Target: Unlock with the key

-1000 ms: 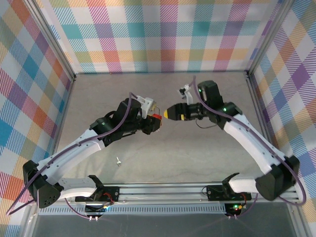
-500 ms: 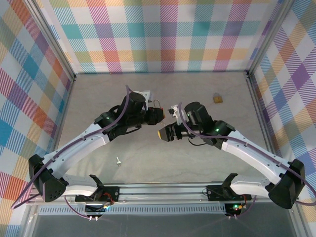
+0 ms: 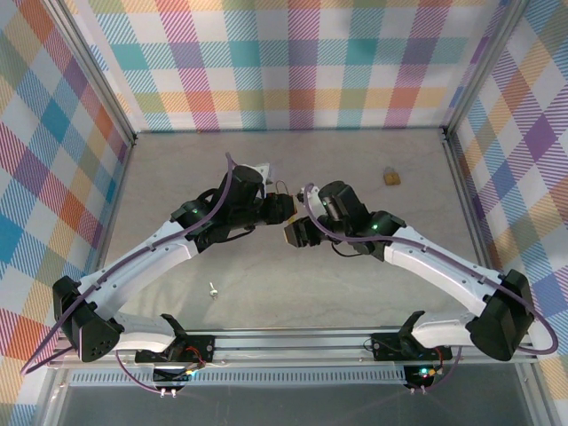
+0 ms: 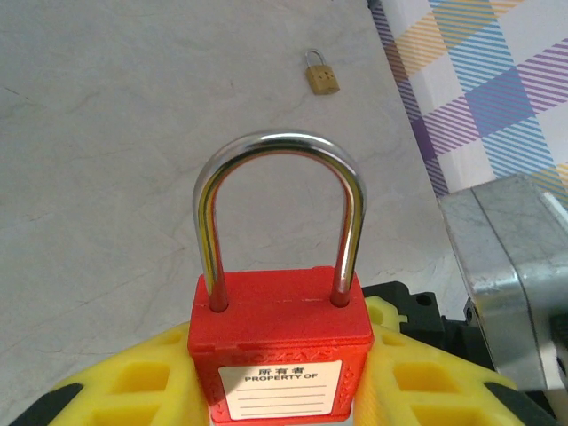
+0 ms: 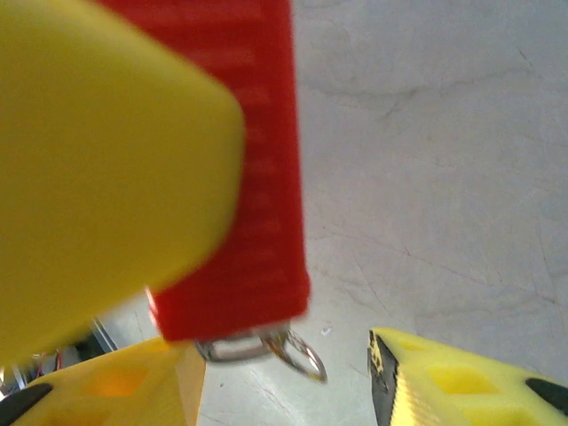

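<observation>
A red padlock [image 4: 280,342] with a steel shackle [image 4: 280,146] stands upright between the yellow fingers of my left gripper [image 4: 280,377], which is shut on its body. In the top view the left gripper [image 3: 280,207] meets the right gripper [image 3: 297,234] at mid-table. From the right wrist the padlock's red body [image 5: 244,177] hangs close ahead. The key [image 5: 266,344], with a wire ring, sticks out of its underside. My right gripper [image 5: 284,386] is open around the key, one finger [image 5: 115,386] near it and the other finger [image 5: 453,386] well apart.
A small brass padlock [image 3: 390,177] lies on the grey tabletop at the back right, also seen past the shackle as the brass padlock [image 4: 321,79]. A tiny metal piece [image 3: 213,288] lies at the front left. Checked walls enclose the table on three sides.
The right arm has moved down and slightly toward the front beside the left gripper, bringing its fingers up to the padlock's underside, and its jaws have narrowed. The left gripper shifted only slightly.
</observation>
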`<move>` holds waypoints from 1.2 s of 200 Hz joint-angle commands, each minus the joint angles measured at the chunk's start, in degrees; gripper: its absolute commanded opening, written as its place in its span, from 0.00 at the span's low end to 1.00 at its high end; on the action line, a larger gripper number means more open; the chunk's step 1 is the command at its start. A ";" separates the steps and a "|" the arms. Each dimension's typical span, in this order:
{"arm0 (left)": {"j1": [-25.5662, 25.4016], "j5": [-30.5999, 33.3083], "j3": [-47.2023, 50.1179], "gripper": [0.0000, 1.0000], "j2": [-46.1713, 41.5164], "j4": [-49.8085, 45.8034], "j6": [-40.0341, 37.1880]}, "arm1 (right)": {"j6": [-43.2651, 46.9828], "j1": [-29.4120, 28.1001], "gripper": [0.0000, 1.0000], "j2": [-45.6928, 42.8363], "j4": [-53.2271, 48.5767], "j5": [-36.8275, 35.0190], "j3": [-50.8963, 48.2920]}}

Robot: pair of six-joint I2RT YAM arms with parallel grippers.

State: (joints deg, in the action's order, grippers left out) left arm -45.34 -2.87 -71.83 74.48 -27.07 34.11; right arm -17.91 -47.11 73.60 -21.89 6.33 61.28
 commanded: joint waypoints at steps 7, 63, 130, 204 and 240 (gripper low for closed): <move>-0.66 -2.16 0.18 0.00 -0.13 1.49 1.48 | 0.17 -0.52 0.48 1.91 0.83 -1.95 3.31; -0.63 -0.99 1.17 0.00 -1.56 0.92 -1.41 | 0.45 2.79 0.63 -2.83 -2.22 -0.03 2.12; -4.63 4.30 1.96 0.00 -3.11 2.14 -18.53 | -10.03 21.48 0.74 -11.54 -3.28 22.73 2.10; -9.06 4.09 1.72 0.00 -0.97 3.12 -24.79 | -16.89 22.68 0.62 -6.19 4.40 34.06 4.42; -9.57 2.95 0.77 0.00 0.89 3.19 -24.88 | -17.68 22.43 0.58 -6.80 6.45 35.56 1.67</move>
State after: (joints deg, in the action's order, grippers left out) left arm -53.65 0.93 -70.54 74.19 -26.59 10.81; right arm -34.11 -24.25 67.57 -18.90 38.33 64.58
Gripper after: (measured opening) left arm 0.349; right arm 0.594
